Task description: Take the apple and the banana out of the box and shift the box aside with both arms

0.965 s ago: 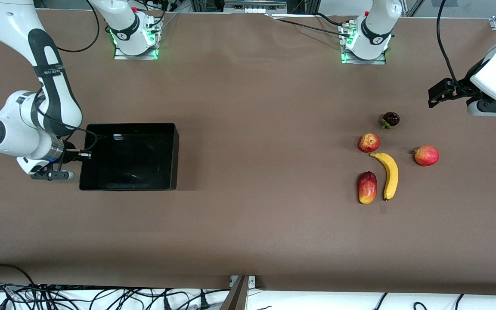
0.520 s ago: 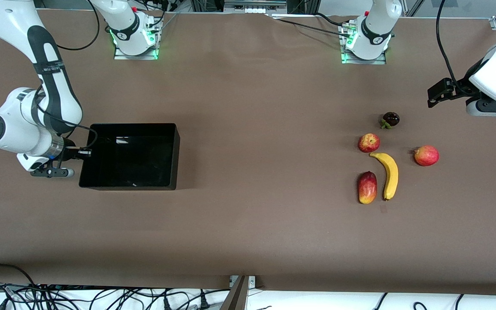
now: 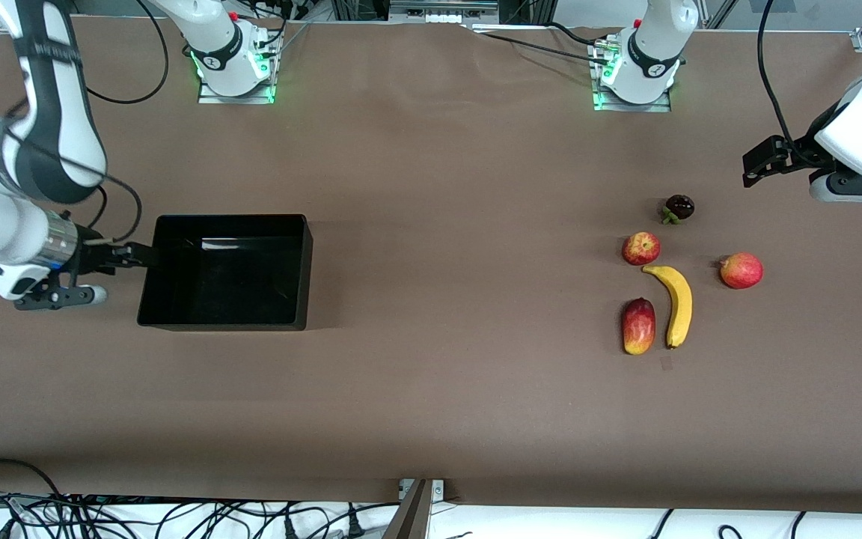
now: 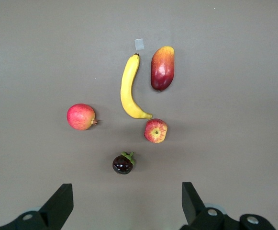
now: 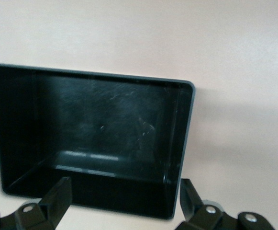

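Note:
The black box sits on the table toward the right arm's end; it is empty in the right wrist view. My right gripper is open high above the box's end wall, its jaws spread wide and holding nothing. The banana and the small red apple lie toward the left arm's end, touching or nearly so. They also show in the left wrist view, banana and apple. My left gripper hangs open and empty, high beside the fruits.
A pinkish-red apple, a red-and-yellow mango and a dark mangosteen lie around the banana. A small tape mark lies near the banana's tip. The arm bases stand along the table's edge farthest from the front camera.
My right arm has risen and drawn back from the box's end wall toward the table's end. The box stayed in place. The left arm has barely moved.

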{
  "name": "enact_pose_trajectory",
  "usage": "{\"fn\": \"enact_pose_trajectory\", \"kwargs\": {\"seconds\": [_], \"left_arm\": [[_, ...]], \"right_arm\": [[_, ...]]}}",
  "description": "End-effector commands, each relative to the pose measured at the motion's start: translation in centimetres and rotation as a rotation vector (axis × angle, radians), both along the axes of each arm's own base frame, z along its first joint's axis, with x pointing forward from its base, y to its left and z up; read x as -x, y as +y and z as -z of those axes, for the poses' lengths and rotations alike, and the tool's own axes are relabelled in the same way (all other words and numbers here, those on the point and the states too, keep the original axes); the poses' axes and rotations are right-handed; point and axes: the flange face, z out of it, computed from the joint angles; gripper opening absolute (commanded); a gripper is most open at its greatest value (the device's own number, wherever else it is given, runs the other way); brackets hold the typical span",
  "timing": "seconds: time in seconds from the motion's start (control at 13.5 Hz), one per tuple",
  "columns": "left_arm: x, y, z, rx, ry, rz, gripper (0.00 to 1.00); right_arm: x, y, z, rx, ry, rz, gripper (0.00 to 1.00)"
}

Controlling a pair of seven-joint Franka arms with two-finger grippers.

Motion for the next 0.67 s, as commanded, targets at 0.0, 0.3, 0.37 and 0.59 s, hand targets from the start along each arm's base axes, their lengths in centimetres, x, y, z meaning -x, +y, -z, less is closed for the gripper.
{"fn": "enact_pose_trajectory", "kwargs": {"seconds": [0.0,0.3,0.37,0.59], "left_arm": [[0.1,-0.2,-0.7,0.026,0.003,-0.007,1.0],[0.3,-0.4,-0.6,0.025,0.019,-0.006,1.0],[0.3,-0.4,-0.6,0.025,0.02,-0.008,1.0],[0.3,-0.4,-0.7,0.023,0.017,-0.007,1.0]], "right_arm": [[2.2,1.8,-6.6,0.014,-0.01,-0.003,1.0],[6.6,2.0,-13.6,-0.006,-0.009,-0.01,1.0],[6.7,2.4,-14.2,0.012,-0.013,-0.026,1.0],[6.2,3.0,-16.3,0.025,-0.058,-0.039,1.0]]}}
